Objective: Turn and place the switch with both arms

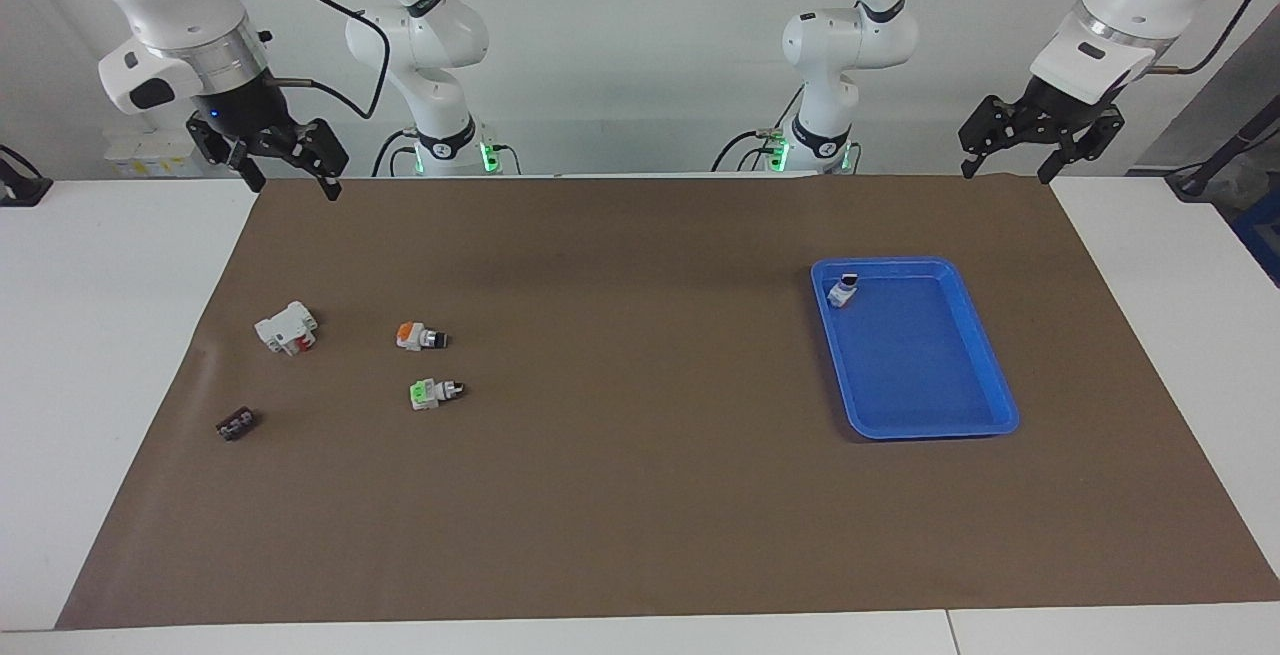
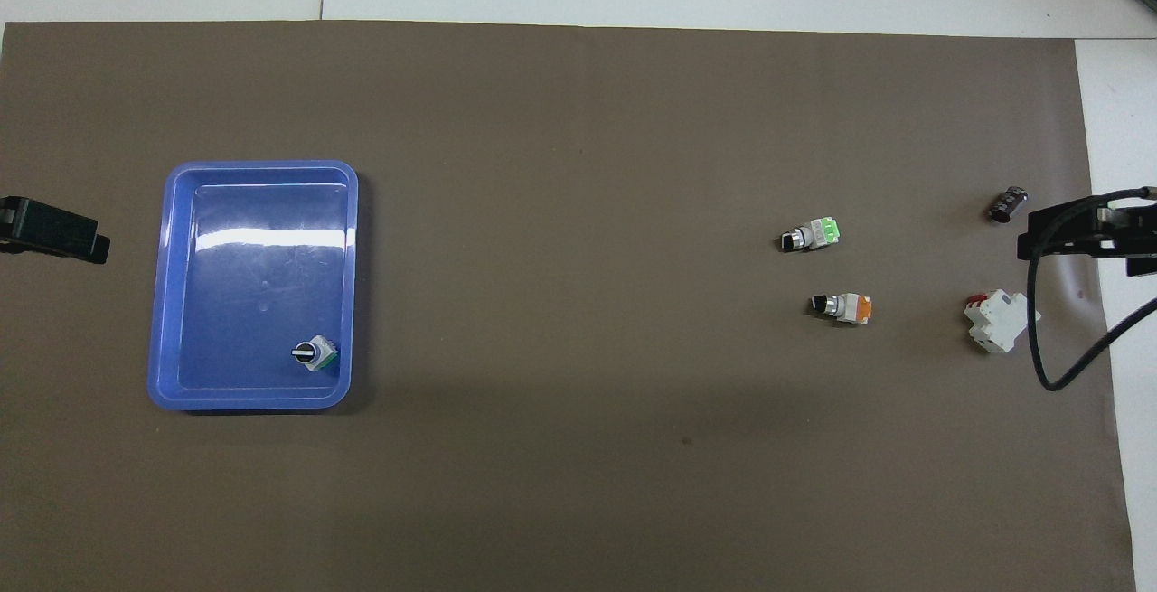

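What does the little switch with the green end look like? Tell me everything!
The switch is tiny and lies on its side on the brown mat. It has a whitish-grey plastic-looking body, a bright pale green cap at one end and a black knob with a shiny ring at the other. The knob end points toward the left arm's end of the table. Nothing touches it but the mat. The orange-capped switch lies beside it, nearer to the robots.
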{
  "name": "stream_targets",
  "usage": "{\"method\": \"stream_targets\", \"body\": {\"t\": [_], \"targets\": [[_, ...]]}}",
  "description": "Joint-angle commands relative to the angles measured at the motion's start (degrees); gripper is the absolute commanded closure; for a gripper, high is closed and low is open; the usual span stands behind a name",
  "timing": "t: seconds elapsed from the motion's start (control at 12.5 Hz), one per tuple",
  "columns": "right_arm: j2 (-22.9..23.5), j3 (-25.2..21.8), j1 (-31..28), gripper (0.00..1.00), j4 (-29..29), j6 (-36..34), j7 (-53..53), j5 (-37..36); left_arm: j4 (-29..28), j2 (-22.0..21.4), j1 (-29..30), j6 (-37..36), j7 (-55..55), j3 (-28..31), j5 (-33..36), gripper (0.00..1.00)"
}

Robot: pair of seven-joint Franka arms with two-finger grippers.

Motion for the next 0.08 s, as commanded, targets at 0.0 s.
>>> {"method": "stream_targets", "body": {"t": [0.0], "targets": [[-0.8, 0.6, -0.8, 0.00, -0.5, -0.6, -0.3, -0.2, -2.1, -1.7, -0.7, -0.2, -0.4, 0.3, 1.1, 0.00]]}}
